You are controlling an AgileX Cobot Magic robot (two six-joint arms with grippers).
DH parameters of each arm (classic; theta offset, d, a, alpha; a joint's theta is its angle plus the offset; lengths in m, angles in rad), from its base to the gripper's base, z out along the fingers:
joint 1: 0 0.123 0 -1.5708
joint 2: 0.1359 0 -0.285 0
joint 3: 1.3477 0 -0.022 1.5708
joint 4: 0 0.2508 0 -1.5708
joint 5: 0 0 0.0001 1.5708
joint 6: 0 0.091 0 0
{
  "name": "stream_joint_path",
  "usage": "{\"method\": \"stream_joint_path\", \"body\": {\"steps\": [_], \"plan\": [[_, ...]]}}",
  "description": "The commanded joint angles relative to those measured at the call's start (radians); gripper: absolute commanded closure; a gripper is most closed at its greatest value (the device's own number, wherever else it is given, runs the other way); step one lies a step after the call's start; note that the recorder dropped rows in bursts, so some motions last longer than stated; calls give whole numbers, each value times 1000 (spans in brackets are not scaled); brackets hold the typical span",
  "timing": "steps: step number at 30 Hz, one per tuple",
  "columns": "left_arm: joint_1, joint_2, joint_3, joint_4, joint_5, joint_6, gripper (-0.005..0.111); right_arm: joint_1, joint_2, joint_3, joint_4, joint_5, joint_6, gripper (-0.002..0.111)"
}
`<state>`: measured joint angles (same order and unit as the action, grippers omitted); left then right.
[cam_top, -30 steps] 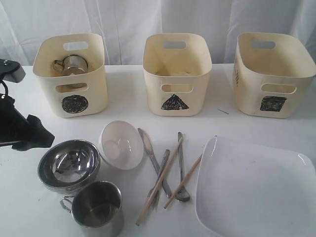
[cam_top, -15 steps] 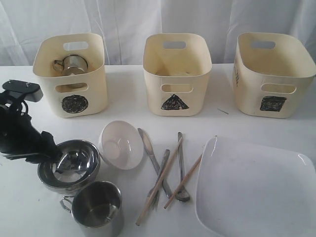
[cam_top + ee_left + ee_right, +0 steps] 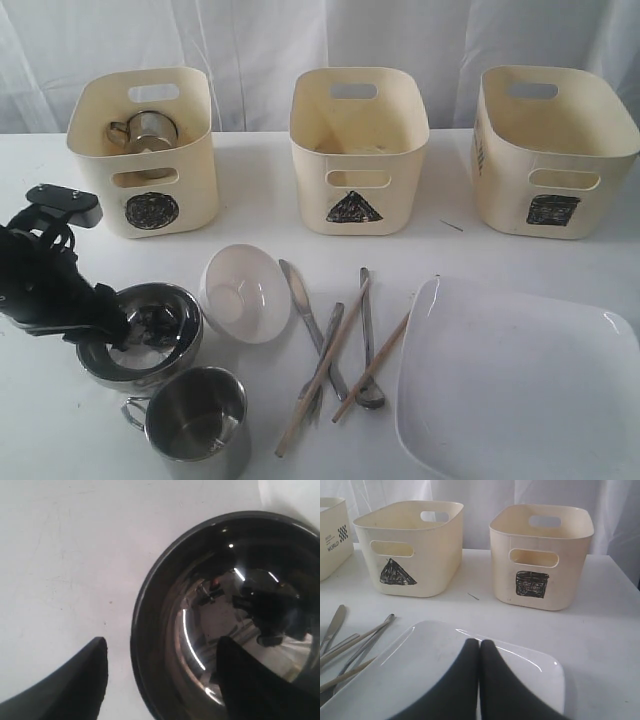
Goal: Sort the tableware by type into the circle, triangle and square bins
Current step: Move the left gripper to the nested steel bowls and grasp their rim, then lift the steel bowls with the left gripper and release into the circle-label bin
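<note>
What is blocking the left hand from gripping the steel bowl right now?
Nothing visible. The open left hand straddles the rim of the steel bowl, one finger inside, one outside. The small white bowl sits close by on the far side, clear of the hand.

Circle bin (image 3: pixel 195 205), triangle bin (image 3: pixel 310 190), square bin (image 3: pixel 500 200): uniform cream, front marks scribbled black. Mug left of the triangle bin (image 3: pixel 150 128), mug front-left of it (image 3: pixel 195 420), steel bowl (image 3: pixel 175 330): mirror grey. Small bowl (image 3: pixel 245 295), square plate (image 3: pixel 515 385), table (image 3: pixel 260 180): plain white. Cutlery (image 3: pixel 300 300): silver. Chopsticks (image 3: pixel 295 421): pale wood. Left gripper (image 3: pixel 112 322), right gripper (image 3: pixel 479 641): black.
</note>
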<state>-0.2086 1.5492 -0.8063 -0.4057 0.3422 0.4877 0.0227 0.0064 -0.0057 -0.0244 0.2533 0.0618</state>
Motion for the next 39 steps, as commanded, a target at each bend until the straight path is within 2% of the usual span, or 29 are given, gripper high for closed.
{"method": "stream_joint_path", "body": {"steps": [1, 9, 12, 15, 22, 31, 39], "plan": [[-3, 30, 8, -11, 1, 6, 41, -4, -6, 6, -1, -8, 2, 108], [-3, 87, 8, -11, -24, 6, 41, -4, -6, 6, -1, -8, 2, 108], [-3, 96, 8, -11, -40, 3, 46, -4, -6, 6, -1, -8, 2, 108], [-3, 98, 8, -11, -60, 3, 58, -4, -6, 6, -1, -8, 2, 108], [-3, 98, 8, -8, -82, 3, 107, -4, -6, 6, -1, -8, 2, 108], [4, 44, 8, 66, -62, 2, 107, -4, -6, 6, -1, -8, 2, 108], [85, -64, -4, 85, -51, -21, 107, -4, -6, 6, -1, -8, 2, 108]]}}
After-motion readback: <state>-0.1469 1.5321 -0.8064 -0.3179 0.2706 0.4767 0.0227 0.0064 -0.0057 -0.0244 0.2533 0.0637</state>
